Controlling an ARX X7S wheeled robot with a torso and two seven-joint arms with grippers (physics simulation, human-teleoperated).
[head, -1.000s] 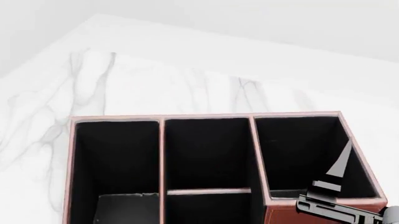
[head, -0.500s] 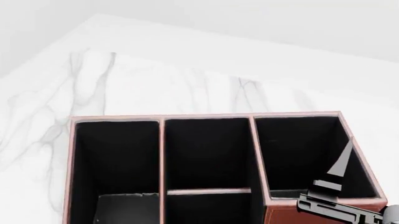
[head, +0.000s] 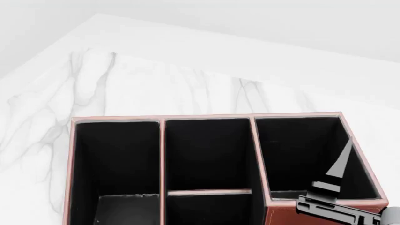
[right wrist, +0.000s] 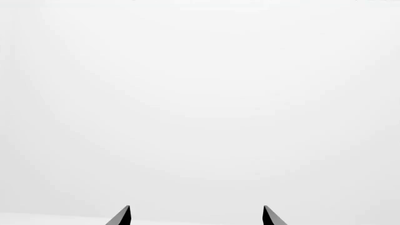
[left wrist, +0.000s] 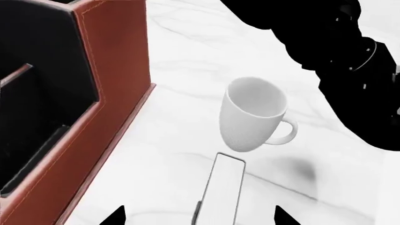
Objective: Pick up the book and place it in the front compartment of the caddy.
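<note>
Two of my grippers stand wide open, holding nothing: my left gripper hovers over the upright book, beside the caddy and just short of the mug; my right gripper faces blank white.

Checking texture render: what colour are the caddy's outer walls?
Reddish-brown, with pale edges, on the caddy; clearest in the left wrist view.

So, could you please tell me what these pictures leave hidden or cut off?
- Book: left wrist view's edge cuts off its near end; absent from the head view.
- Caddy: head view's lower edge crops its near part.
- Right gripper: only the fingers' tips show, against blank white.
- Mug: seen only by the left wrist.
</note>
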